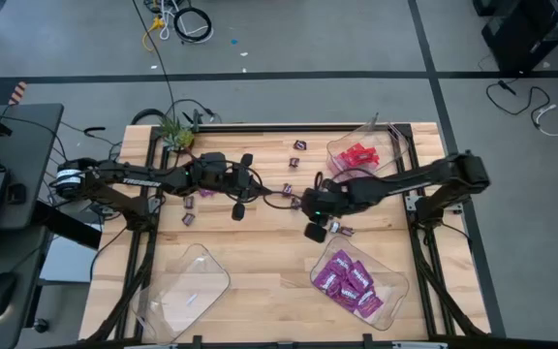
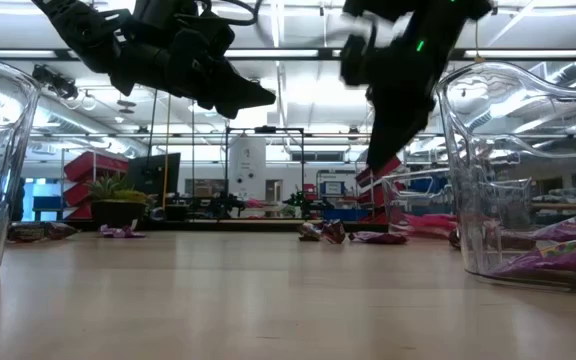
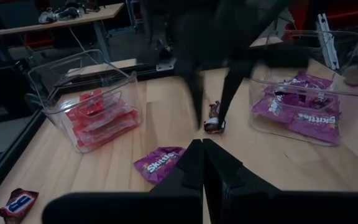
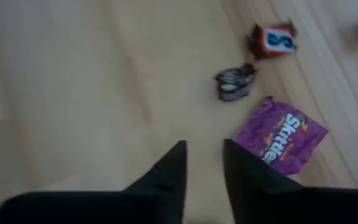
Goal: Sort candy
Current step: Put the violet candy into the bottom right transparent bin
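Wooden surface (image 1: pixel 260 262) carries scattered candy. Purple packet (image 4: pixel 283 135) reads "Skittles", just beside the right end effector (image 4: pixel 202 163), fingers slightly apart, empty. Left end effector (image 3: pixel 202 163) fingers together, empty.

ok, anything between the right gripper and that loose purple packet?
Nothing visible. The right gripper is open over bare wood, and the purple packet lies just off its fingertips. A small dark piece sits beyond, out of the path. The left gripper hangs clear.
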